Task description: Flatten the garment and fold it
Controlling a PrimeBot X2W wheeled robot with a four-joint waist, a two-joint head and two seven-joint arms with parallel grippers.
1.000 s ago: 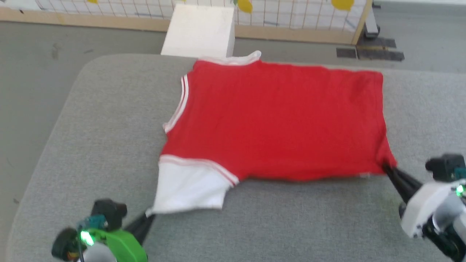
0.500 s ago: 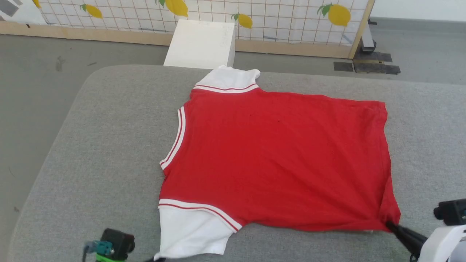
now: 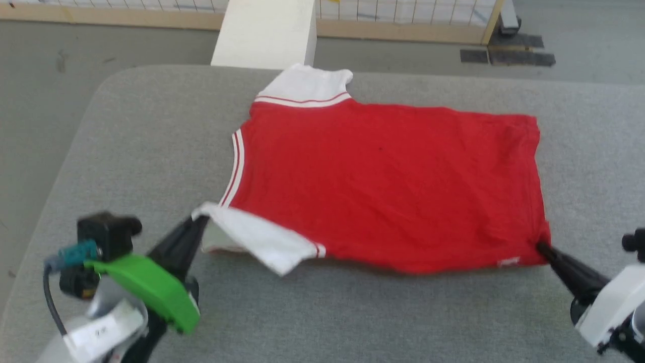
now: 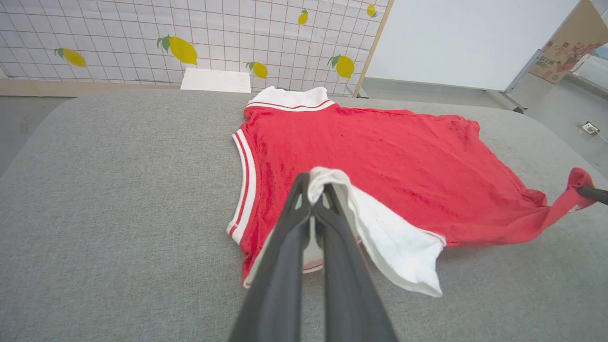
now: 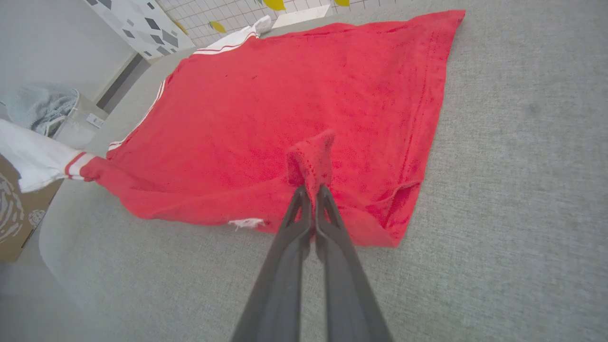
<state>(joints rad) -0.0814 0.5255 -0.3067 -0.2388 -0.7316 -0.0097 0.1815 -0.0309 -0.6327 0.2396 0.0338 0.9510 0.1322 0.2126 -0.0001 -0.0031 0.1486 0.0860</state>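
Red cloth takes up the middle of the grey tabletop [image 3: 126,131]. The shirt [image 3: 383,181] lies spread with its plain side up, neck trim toward the robot's left and hem toward its right.

The left tool [image 3: 194,227] is clenched on the edge of the near white sleeve [image 3: 262,242], which is lifted off the tabletop and turned over toward the red body. The right tool [image 3: 541,248] is clamped on the near hem corner [image 3: 539,234], pulling it up into a small peak.

This looks like the start of a lengthwise fold, with the near edge to be carried over toward the far one. To do it well, both tools should rise and travel together at the same height and pace. That would keep the edge between them taut enough to stay straight. The sleeve sags below the left grip, so it may need tucking in before the fold lands. The far half should not be dragged along. The cloth is best let go only once the near edge lies flat and in line with the far edge.

The shirt stretches ahead of and between the two tools, one at each near corner. Its far sleeve [image 3: 307,83] lies flat on the tabletop, just short of a white box [image 3: 264,33].
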